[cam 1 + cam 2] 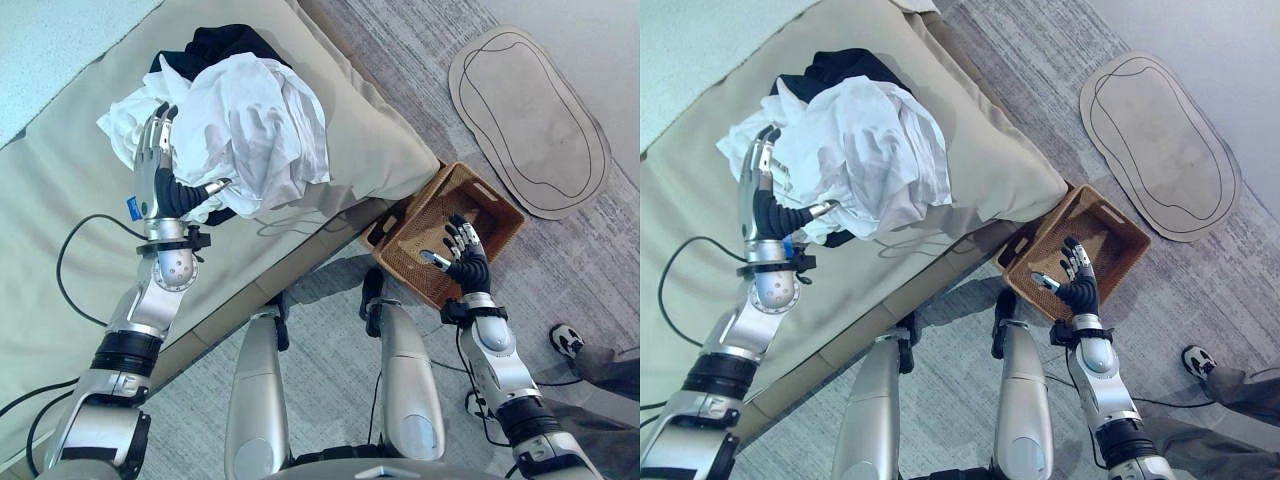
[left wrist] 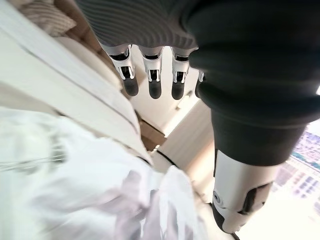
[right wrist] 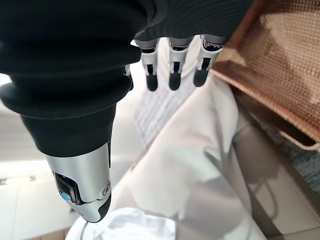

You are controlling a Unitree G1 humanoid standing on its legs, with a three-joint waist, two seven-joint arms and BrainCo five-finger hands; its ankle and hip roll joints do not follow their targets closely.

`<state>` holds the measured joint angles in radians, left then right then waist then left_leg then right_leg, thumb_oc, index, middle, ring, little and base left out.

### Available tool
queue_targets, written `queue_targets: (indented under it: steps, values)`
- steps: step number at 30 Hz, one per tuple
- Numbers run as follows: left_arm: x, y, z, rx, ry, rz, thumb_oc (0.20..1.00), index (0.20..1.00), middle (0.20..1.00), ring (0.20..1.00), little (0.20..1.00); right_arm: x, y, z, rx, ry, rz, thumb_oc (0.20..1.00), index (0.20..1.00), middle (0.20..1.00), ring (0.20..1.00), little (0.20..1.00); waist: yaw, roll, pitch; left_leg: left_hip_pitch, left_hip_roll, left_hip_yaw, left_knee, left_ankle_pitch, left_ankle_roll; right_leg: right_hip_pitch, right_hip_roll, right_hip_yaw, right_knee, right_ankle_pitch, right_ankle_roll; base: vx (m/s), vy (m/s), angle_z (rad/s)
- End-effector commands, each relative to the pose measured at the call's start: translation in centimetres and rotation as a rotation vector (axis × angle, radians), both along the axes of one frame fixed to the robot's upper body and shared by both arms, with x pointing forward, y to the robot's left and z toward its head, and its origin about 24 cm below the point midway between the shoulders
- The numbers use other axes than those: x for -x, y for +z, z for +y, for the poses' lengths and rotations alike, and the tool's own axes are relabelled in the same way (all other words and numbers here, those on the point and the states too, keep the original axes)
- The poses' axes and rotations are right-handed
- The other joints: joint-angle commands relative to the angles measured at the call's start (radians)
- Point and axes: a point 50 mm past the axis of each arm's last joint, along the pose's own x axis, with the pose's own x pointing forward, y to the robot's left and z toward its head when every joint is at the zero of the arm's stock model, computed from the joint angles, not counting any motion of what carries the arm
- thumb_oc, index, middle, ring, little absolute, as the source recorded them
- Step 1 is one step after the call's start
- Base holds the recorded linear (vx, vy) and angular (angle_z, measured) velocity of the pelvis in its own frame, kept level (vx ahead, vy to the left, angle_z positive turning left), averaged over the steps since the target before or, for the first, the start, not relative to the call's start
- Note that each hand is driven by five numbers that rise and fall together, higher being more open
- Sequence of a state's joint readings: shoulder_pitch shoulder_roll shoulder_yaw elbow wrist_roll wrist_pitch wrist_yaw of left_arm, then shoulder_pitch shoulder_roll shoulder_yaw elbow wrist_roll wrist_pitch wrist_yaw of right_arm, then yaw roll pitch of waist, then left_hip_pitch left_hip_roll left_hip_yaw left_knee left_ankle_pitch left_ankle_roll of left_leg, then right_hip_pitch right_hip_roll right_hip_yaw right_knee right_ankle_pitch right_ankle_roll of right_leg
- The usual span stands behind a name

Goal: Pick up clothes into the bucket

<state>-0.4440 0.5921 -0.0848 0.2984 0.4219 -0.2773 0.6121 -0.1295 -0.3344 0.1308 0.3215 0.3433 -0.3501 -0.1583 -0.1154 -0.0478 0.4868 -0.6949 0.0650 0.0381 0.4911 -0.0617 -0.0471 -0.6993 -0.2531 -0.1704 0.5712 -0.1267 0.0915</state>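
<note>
- Left hand, fingers straight and released, hovers above the white clothes pile on the bed.
- Right hand, fingers relaxed and holding nothing, hovers over the wicker basket.

Along our right hand we saw its fingers held straight and loosely spread, with nothing between them, and the thumb standing apart with its silver tip free. Beside the fingers lay the woven brown basket, its rim and meshed wall running past them. Beyond the fingertips spread the pale cushion cover, creased and shadowed, and a bunch of white cloth lay near the thumb's tip. The hand touched none of them.
</note>
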Motion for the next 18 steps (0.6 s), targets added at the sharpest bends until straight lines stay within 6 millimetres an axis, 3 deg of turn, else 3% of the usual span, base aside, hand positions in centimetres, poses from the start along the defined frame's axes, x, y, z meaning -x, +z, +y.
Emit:
queue_targets:
  steps: [1,5,8,14,18]
  values:
    - [0.4,0.6,-0.5,-0.091,-0.001,-0.056,1.000,1.000,1.000,1.000,1.000,0.7,0.7,-0.1,0.049,0.032,-0.063,1.000,1.000,1.000,1.000,1.000,-0.008,-0.005,-0.092,-0.041,-0.006,0.008,0.022,-0.032,0.039,0.017,-0.027,0.043,-0.106,0.086,0.053,0.00,0.000,0.00]
    - [-0.8,-0.1,0.0,-0.222,0.083,0.029,1.000,1.000,1.000,1.000,1.000,0.7,0.7,-0.1,0.065,0.043,-0.062,1.000,1.000,1.000,1.000,1.000,-0.016,-0.005,-0.099,-0.043,-0.003,0.015,0.019,-0.036,0.040,0.009,-0.027,0.050,-0.112,0.090,0.056,0.00,0.013,-0.06]
    - [-1.6,-0.8,1.4,-0.367,0.201,0.122,1.000,1.000,1.000,1.000,1.000,0.7,0.6,-0.2,0.082,0.048,-0.049,1.000,1.000,1.000,1.000,1.000,-0.024,-0.006,-0.106,-0.046,-0.001,0.021,0.016,-0.038,0.040,0.001,-0.025,0.055,-0.115,0.094,0.059,0.00,0.018,-0.08]
    - [-2.6,-2.2,4.7,-0.480,0.361,0.327,1.000,1.000,1.000,1.000,1.000,0.6,0.6,-0.4,0.097,0.075,-0.032,1.000,1.000,1.000,1.000,1.000,-0.039,-0.009,-0.125,-0.054,0.006,0.034,0.011,-0.034,0.042,-0.013,-0.018,0.066,-0.127,0.105,0.061,0.00,0.020,-0.06]
    - [-2.9,-2.2,5.8,-0.492,0.412,0.388,1.000,1.000,1.000,1.000,1.000,0.6,0.7,-0.3,0.096,0.094,-0.028,1.000,1.000,1.000,1.000,1.000,-0.046,-0.011,-0.130,-0.059,0.008,0.037,0.010,-0.032,0.043,-0.020,-0.016,0.067,-0.130,0.111,0.062,0.00,0.016,-0.10]
